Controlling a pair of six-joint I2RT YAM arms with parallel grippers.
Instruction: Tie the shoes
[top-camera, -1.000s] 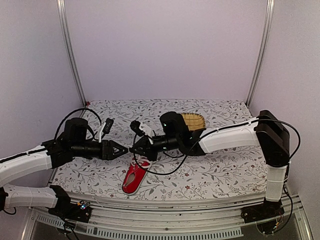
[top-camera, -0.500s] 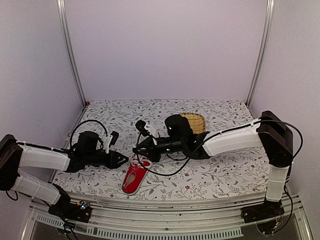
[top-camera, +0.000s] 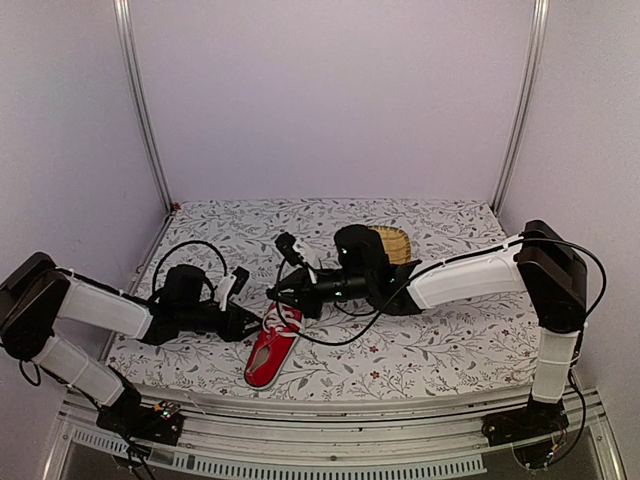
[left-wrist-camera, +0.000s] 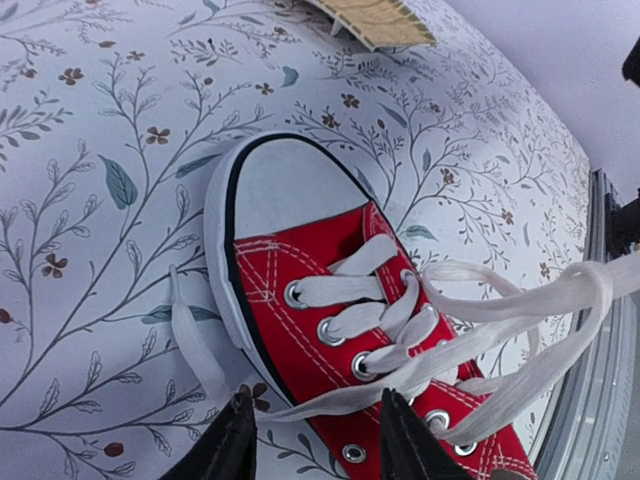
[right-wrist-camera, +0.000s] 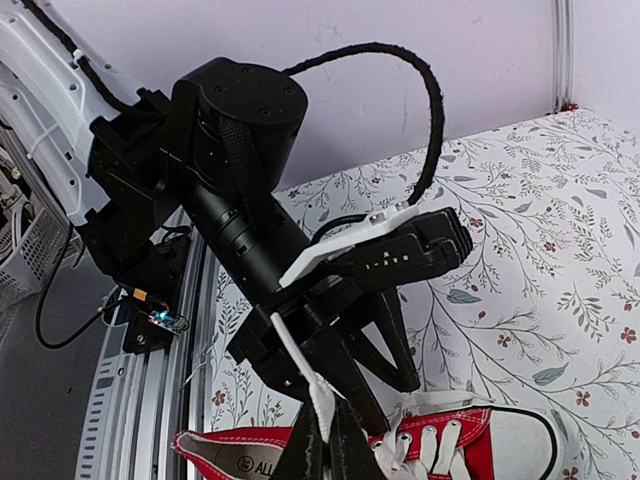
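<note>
The red shoe (top-camera: 268, 358) with white toe cap lies near the table's front edge, toe pointing away. In the left wrist view its toe cap (left-wrist-camera: 290, 190) and laced eyelets fill the frame. My left gripper (left-wrist-camera: 318, 425) is low beside the shoe's eyelets and open. One white lace strand (left-wrist-camera: 330, 398) runs across the gap between its fingers. My right gripper (right-wrist-camera: 330, 420) hovers above the shoe (right-wrist-camera: 450, 455), shut on a white lace (right-wrist-camera: 318, 395) pulled upward. In the top view the right gripper (top-camera: 275, 295) faces the left gripper (top-camera: 253, 322) closely.
A yellow woven basket (top-camera: 392, 243) stands behind the right arm's wrist, its edge also showing as the basket (left-wrist-camera: 375, 20) in the left wrist view. The metal rail (left-wrist-camera: 600, 340) of the table's front edge runs close to the shoe's heel.
The left arm has dropped low to the table and slid right to the shoe. The right gripper stayed shut on the lace, shifting slightly right.
</note>
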